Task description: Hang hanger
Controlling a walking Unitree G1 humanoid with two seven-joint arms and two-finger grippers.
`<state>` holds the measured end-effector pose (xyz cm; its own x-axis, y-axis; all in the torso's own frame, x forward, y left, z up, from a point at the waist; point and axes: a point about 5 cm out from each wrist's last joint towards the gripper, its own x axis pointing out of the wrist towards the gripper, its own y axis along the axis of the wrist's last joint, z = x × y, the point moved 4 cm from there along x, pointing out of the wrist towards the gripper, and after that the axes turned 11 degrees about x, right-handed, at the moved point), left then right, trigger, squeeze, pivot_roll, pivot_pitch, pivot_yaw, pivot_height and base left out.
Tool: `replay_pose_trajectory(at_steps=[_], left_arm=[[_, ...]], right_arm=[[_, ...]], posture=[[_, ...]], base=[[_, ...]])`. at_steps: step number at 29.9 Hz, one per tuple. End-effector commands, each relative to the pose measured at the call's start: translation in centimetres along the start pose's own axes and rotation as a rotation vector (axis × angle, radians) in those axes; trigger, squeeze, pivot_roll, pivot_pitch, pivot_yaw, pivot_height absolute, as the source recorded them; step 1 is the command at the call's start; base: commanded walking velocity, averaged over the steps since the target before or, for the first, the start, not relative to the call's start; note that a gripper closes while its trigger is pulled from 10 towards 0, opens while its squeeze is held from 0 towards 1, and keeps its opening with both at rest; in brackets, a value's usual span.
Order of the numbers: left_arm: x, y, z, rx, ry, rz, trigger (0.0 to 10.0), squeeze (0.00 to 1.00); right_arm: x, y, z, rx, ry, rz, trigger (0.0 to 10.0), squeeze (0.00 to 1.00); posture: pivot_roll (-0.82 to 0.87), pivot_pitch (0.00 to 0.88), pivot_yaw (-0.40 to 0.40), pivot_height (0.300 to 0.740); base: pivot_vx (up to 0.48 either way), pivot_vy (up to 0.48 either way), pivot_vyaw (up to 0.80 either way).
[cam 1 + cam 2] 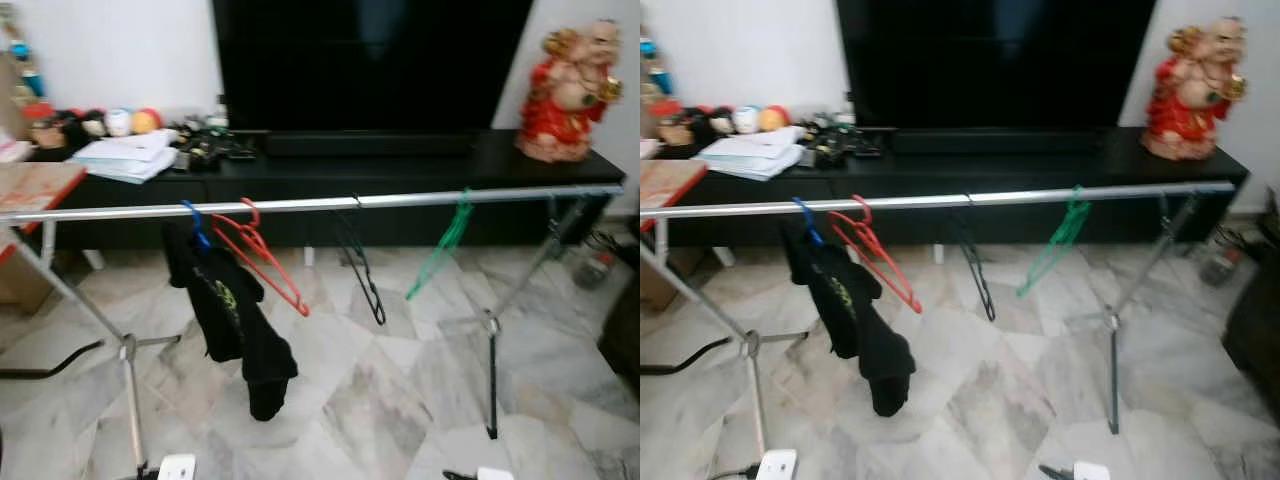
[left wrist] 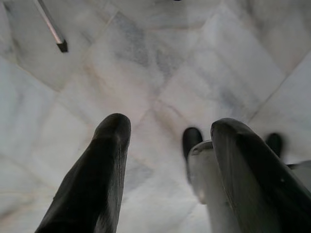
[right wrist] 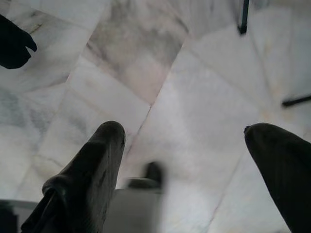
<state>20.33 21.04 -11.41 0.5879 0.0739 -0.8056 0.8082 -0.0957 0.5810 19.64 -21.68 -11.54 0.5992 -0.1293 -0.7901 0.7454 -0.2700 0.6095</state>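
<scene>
Soft indoor light, slight motion blur

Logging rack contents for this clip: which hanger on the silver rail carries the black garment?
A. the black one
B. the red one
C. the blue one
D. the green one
C: the black garment hangs from the blue hanger at the left of the silver rail, while the red hanger, black hanger and green hanger hang bare.

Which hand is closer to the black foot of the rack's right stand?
Right. The black foot lies on the floor ahead of the right hand; the left hand hangs by the other stand's leg.
</scene>
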Motion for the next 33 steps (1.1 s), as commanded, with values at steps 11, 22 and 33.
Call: replay_pose_trajectory(at_steps=[11,22,33], left_arm=[[-0.1,-0.2,0.4,0.094,-0.032,0.014,10.0,0.0],[-0.1,-0.1,0.4,0.042,-0.013,0.006,10.0,0.0],[0.0,-0.1,0.4,0.041,-0.019,0.007,10.0,0.0]], right_arm=[[-0.3,-1.2,0.9,-0.026,-0.016,-0.037,10.0,0.0],[-0.1,-0.7,-0.1,-0.086,0.019,-0.028,10.0,0.0],[0.0,-0.6,-0.2,-0.09,0.012,-0.029,10.0,0.0]], posture=[[-0.05,0.0,0.07,0.74],[-0.05,0.0,0.071,0.74],[-0.05,0.0,0.075,0.74]], base=[[0.0,-0.044,-0.76],[0.0,-0.131,-0.76],[0.0,0.0,-0.75]])
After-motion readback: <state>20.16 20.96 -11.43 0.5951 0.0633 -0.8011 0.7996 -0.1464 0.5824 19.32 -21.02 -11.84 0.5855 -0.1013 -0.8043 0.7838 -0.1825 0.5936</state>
